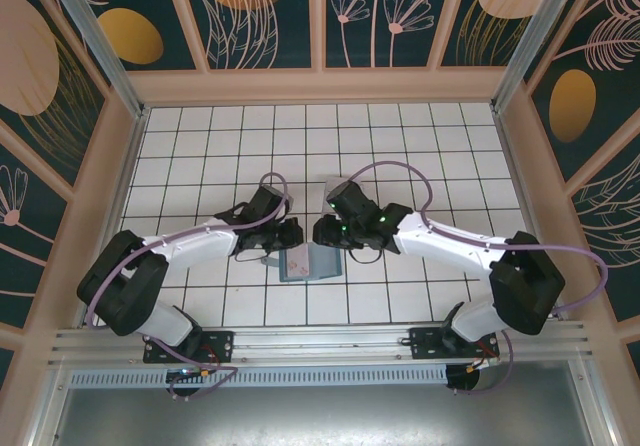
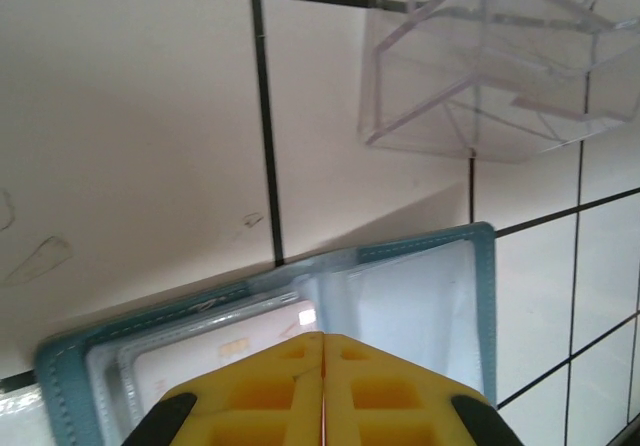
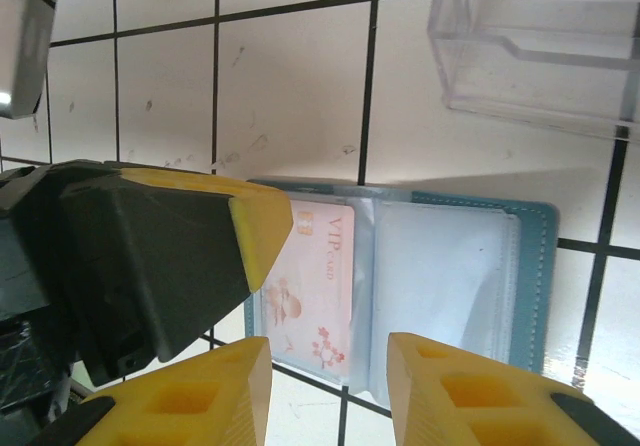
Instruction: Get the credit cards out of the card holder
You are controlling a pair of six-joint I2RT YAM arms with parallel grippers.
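Just under left gripper: card holder

We see the teal-blue card holder lying open and flat on the white tiles, a pale card printed VIP with pink flowers seemingly tucked in one clear sleeve.

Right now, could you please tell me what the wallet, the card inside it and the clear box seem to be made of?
Wallet: likely faux leather, matte teal, with stitching along the edge. Its pockets look like glossy clear film. Card: probably plastic, smooth, printed pale pink with flowers. Clear box: rigid transparent plastic, perhaps acrylic, with sharp shiny edges.
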